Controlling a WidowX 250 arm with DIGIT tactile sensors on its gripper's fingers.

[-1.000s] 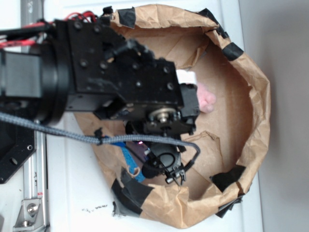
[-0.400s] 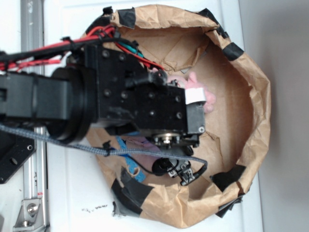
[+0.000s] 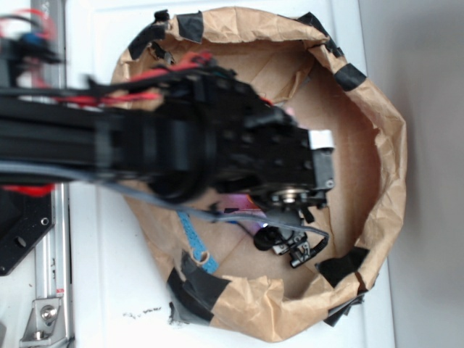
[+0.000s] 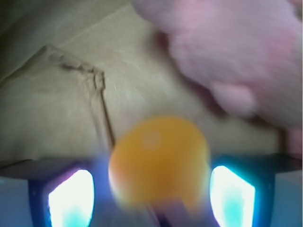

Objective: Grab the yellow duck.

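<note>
The yellow duck (image 4: pixel 158 158) is a blurred, rounded yellow-orange shape low in the wrist view, lying on brown paper. My gripper (image 4: pixel 151 201) is open, and the duck sits between its two glowing fingers (image 4: pixel 71 198), with a narrow gap on the left and almost none on the right. The pink plush bunny (image 4: pixel 236 52) lies just beyond the duck at the upper right. In the exterior view my black arm (image 3: pixel 239 152) reaches into the paper bag (image 3: pixel 380 145) and hides the duck and the fingers.
The crumpled brown bag's rolled rim is patched with black tape (image 3: pixel 348 264). A blue strip (image 3: pixel 194 239) lies inside near the left wall. A fold in the paper floor (image 4: pixel 97 80) sits left of the duck. The small wrist camera (image 3: pixel 286 243) hangs under the arm.
The arm has swung to the right and further into the bag. It now covers the pink bunny that showed beside it before.
</note>
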